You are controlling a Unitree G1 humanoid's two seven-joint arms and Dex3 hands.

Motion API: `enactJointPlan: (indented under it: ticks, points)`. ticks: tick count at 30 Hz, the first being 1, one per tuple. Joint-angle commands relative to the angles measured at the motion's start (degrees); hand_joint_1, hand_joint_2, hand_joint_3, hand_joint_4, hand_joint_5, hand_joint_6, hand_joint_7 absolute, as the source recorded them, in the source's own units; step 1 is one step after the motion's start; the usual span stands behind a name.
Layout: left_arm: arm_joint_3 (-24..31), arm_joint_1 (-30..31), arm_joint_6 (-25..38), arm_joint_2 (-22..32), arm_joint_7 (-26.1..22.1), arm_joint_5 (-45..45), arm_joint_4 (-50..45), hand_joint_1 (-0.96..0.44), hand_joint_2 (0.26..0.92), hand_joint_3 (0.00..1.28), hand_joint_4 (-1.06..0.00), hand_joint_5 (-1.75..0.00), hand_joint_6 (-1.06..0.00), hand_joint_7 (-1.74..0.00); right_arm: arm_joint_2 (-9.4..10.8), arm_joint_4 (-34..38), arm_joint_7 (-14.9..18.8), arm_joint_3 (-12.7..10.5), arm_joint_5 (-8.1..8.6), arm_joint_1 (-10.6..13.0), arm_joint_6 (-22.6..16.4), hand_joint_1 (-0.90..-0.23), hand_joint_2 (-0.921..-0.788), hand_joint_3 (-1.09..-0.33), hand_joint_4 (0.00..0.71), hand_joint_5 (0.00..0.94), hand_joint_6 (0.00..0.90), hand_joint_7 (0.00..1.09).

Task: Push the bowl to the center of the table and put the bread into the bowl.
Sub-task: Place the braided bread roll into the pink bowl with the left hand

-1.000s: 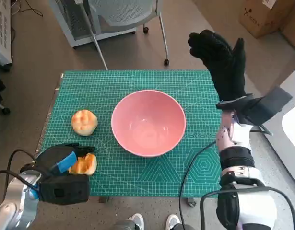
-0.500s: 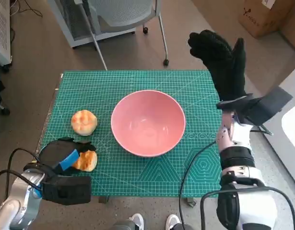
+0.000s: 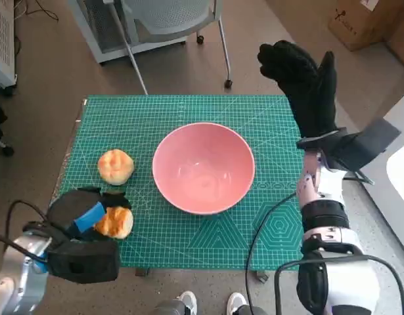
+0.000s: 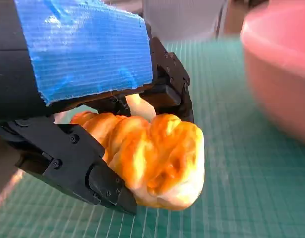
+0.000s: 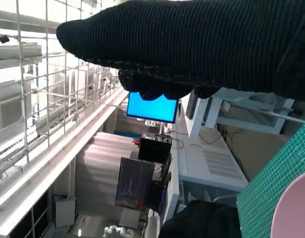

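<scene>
The left robot hand [image 3: 83,220] grips a golden bread roll [image 3: 115,222] near the tabletop edge; the wide pink bowl [image 3: 203,167] seemingly sits centred, empty, awaiting bread.

Left hand [image 3: 83,220] low at the near left corner of the surface [image 3: 188,111], blue-taped back up, forearm rising from the lower left. Its black fingers [image 4: 107,186] are closed round a bread roll [image 4: 157,163], gripped from both sides; roll just above the surface. Right hand [image 3: 303,85] raised well above the far right corner, gloved fingers straight and together, pointing away from the body, holding nothing. Right forearm near upright along the right edge.
</scene>
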Motion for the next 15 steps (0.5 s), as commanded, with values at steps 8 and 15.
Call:
enactJointPlan:
  ticks: [8,15]
  points:
    - [3.9,-12.9,-1.8,1.1,-0.6,-2.0,-6.0,0.00,0.908,0.01,-0.75,-1.08,-0.76,-1.04,-0.3,1.4,-0.3,0.4,-0.66,0.7,0.8,-0.745,-0.921,-0.585,0.218,0.001,0.364,0.00]
    - [-1.5,-24.4,-4.6,-1.3,0.5,-0.5,-1.0,0.00,0.907,0.01,-0.75,-1.05,-0.76,-1.06,-0.1,1.7,0.0,0.3,-0.47,0.5,0.8,-0.739,-0.921,-0.586,0.220,0.002,0.360,0.00]
